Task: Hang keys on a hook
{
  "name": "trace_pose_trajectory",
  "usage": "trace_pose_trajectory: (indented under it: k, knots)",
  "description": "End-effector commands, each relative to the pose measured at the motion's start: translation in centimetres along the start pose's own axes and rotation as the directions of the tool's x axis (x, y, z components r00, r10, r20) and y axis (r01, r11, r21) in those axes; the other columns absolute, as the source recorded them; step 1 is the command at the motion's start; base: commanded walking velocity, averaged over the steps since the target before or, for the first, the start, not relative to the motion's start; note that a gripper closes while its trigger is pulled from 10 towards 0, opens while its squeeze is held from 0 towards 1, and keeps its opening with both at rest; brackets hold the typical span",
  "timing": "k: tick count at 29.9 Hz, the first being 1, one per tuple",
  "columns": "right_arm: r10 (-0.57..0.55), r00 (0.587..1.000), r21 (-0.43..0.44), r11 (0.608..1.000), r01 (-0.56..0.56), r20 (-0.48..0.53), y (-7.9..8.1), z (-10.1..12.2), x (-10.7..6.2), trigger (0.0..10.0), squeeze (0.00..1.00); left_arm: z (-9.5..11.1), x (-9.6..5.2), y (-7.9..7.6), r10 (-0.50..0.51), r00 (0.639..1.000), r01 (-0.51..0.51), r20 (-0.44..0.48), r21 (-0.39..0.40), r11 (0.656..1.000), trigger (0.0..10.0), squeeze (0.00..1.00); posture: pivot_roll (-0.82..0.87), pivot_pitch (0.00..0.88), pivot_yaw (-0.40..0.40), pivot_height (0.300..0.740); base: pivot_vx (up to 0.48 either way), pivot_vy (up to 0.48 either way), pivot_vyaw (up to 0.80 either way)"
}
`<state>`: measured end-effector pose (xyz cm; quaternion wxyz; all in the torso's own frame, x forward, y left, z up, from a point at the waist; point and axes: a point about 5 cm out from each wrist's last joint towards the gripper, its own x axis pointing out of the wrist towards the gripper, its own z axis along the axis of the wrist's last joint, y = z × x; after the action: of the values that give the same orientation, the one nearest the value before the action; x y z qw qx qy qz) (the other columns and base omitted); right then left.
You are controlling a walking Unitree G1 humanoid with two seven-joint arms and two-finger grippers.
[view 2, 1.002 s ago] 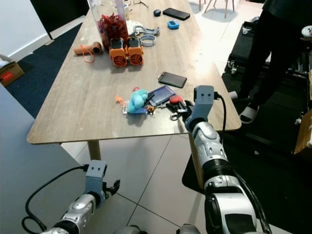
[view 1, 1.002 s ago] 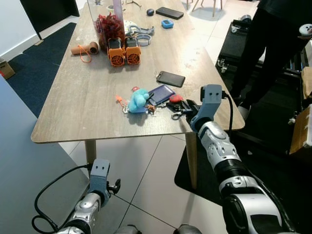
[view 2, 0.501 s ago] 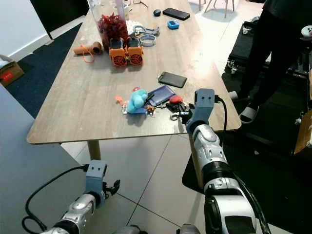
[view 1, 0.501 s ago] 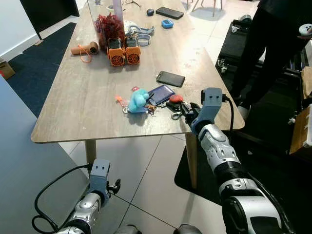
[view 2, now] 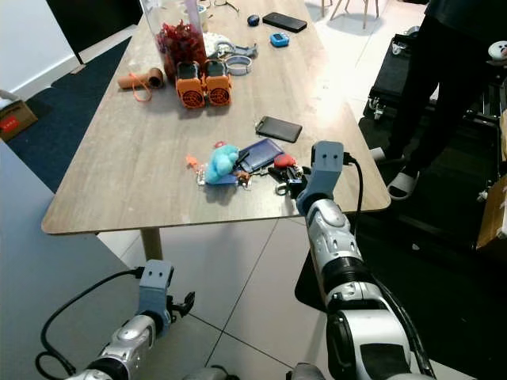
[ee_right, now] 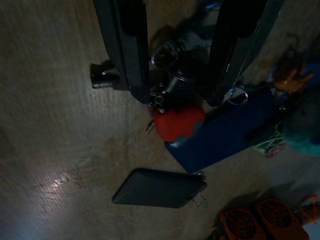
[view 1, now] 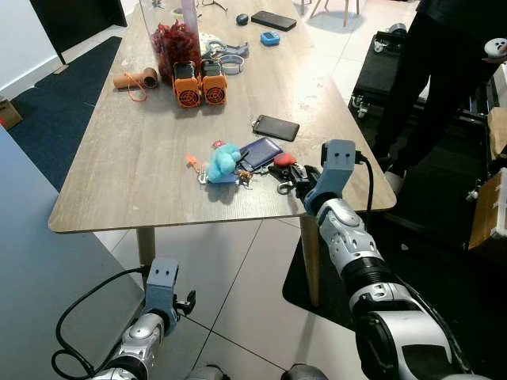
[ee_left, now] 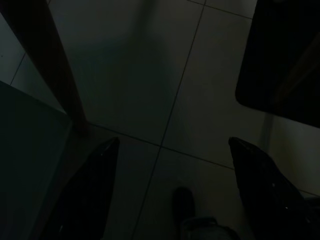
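In the left eye view the right claw (view 1: 299,179) reached over the tabletop (view 1: 142,158) near its right front corner, at the keys (view 1: 283,176) lying beside a red tag (view 1: 286,159) and a blue wallet (view 1: 260,151). The left claw (view 1: 184,303) hung low over the floor (view 1: 238,277).

In the right wrist view its fingers (ee_right: 126,45) stood apart, straddling the keys without gripping them.

In the left wrist view the fingers (ee_left: 95,185) were spread wide, holding nothing.

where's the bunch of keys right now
The keys lie near the table's right front edge, beside the red tag, between the open right end effector's fingers.
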<state>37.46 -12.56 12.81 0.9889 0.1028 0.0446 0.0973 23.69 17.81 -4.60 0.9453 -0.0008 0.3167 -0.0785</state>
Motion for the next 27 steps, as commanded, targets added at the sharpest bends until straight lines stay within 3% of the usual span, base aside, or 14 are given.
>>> trace_pose_trajectory:
  k: [1,6,7,8,9,10,11,14,16,19,20,27]
  knots:
    - [0.001,1.0,-0.001,1.0,-0.001,-0.011,0.24,-0.33,0.05,10.0,0.0,-0.44,-0.23,0.42,0.015,1.0,-0.015,-0.017,-0.001,1.0,10.0,0.0,0.03,0.134,0.007,0.74,0.0,0.0,0.0]
    - [0.003,1.0,-0.009,1.0,-0.003,-0.015,0.27,-0.46,0.06,9.9,0.0,-0.45,-0.24,0.42,0.015,1.0,-0.015,-0.017,-0.001,1.0,10.0,0.0,0.03,0.135,0.008,0.74,0.0,0.0,0.0]
    - [0.004,1.0,-0.013,1.0,-0.004,-0.018,0.27,-0.55,0.03,8.9,0.0,-0.45,-0.24,0.43,0.014,1.0,-0.014,-0.017,-0.001,1.0,10.0,0.0,0.03,0.135,0.008,0.74,0.0,0.0,0.0]
    - [0.004,1.0,-0.016,1.0,-0.005,-0.021,0.27,-0.62,0.02,8.7,0.0,-0.45,-0.24,0.42,0.014,1.0,-0.014,-0.017,-0.001,1.0,10.0,0.0,0.03,0.134,0.008,0.74,0.0,0.0,0.0]
    - [0.005,1.0,-0.018,1.0,-0.006,-0.023,0.28,-0.71,-0.01,6.8,0.0,-0.44,-0.24,0.42,0.014,1.0,-0.014,-0.017,-0.001,1.0,10.0,0.0,0.03,0.134,0.008,0.74,0.0,0.0,0.0]
    - [0.005,1.0,-0.018,1.0,-0.006,-0.023,0.28,-0.71,-0.01,6.8,0.0,-0.44,-0.24,0.42,0.014,1.0,-0.014,-0.017,-0.001,1.0,10.0,0.0,0.03,0.134,0.008,0.74,0.0,0.0,0.0]
    - [0.006,1.0,-0.02,1.0,-0.007,-0.025,0.29,-0.78,-0.02,4.9,0.0,-0.44,-0.24,0.42,0.013,1.0,-0.013,-0.017,0.0,1.0,10.0,0.0,0.03,0.134,0.008,0.74,0.0,0.0,0.0]
    - [0.007,1.0,-0.02,1.0,-0.008,-0.026,0.3,-0.84,-0.04,4.8,0.0,-0.43,-0.23,0.42,0.013,1.0,-0.013,-0.016,0.0,1.0,10.0,0.0,0.03,0.134,0.008,0.74,0.0,0.0,0.0]
    - [0.008,1.0,-0.021,1.0,-0.009,-0.029,0.31,-0.97,-0.09,3.7,0.0,-0.41,-0.23,0.45,0.013,1.0,-0.013,-0.017,0.002,1.0,10.0,0.0,0.03,0.132,0.007,0.74,0.0,0.0,0.0]
    - [0.009,0.999,-0.022,1.0,-0.01,-0.03,0.31,-1.04,-0.12,3.6,0.0,-0.41,-0.24,0.5,0.014,1.0,-0.014,-0.018,0.004,1.0,10.0,0.0,0.03,0.13,0.006,0.74,0.0,0.0,0.0]
    - [0.009,0.999,-0.021,1.0,-0.01,-0.031,0.31,-1.1,-0.15,2.8,0.0,-0.42,-0.25,0.53,0.014,1.0,-0.014,-0.018,0.005,1.0,10.0,0.0,0.03,0.127,0.005,0.74,0.0,0.0,0.0]
    - [0.013,0.999,-0.022,1.0,-0.013,-0.034,0.34,-1.29,-0.22,2.2,0.0,-0.41,-0.28,0.65,0.015,1.0,-0.015,-0.018,0.008,1.0,10.0,0.0,0.03,0.126,0.005,0.74,0.0,0.0,0.0]
